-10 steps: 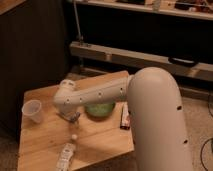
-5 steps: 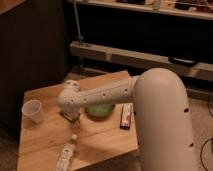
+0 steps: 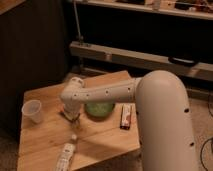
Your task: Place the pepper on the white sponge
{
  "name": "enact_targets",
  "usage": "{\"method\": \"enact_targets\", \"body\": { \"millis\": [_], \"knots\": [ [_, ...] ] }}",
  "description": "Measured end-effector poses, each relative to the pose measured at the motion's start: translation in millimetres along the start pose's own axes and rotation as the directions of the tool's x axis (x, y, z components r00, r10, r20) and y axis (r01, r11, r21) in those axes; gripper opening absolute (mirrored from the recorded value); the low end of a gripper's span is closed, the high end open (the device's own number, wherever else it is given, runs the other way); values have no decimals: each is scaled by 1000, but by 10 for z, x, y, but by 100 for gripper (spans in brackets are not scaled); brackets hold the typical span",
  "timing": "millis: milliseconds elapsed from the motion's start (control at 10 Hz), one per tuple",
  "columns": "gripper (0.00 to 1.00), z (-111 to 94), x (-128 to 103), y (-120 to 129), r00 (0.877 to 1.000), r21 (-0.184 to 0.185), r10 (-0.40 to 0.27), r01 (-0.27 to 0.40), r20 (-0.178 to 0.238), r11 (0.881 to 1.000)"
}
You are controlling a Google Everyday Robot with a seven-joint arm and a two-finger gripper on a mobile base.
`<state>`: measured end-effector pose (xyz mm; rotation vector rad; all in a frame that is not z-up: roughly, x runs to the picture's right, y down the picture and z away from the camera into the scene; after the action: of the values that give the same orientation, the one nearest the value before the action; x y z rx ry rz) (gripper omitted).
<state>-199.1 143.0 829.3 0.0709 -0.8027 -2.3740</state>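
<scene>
My gripper hangs from the white arm and points down at the wooden table, just left of the green plate. The pepper does not show; the wrist and gripper hide the spot under them. The gripper is most likely closed on something, held above the table.
A round green plate sits mid-table, right of the gripper. A clear plastic cup stands at the left. A clear bottle lies near the front edge. A dark packet lies right of the plate. Dark shelving stands behind.
The wrist has shifted slightly to the right, toward the plate. The gripper stays low over the same part of the table. Objects have not moved.
</scene>
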Motion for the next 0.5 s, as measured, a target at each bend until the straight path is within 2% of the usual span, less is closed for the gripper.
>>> {"method": "enact_targets", "body": {
  "millis": [200,500],
  "knots": [
    [18,27,1,-7,1000,11,1,-2,2,1000],
    [18,30,13,-21,1000,3,1,-1,6,1000]
  ]
}}
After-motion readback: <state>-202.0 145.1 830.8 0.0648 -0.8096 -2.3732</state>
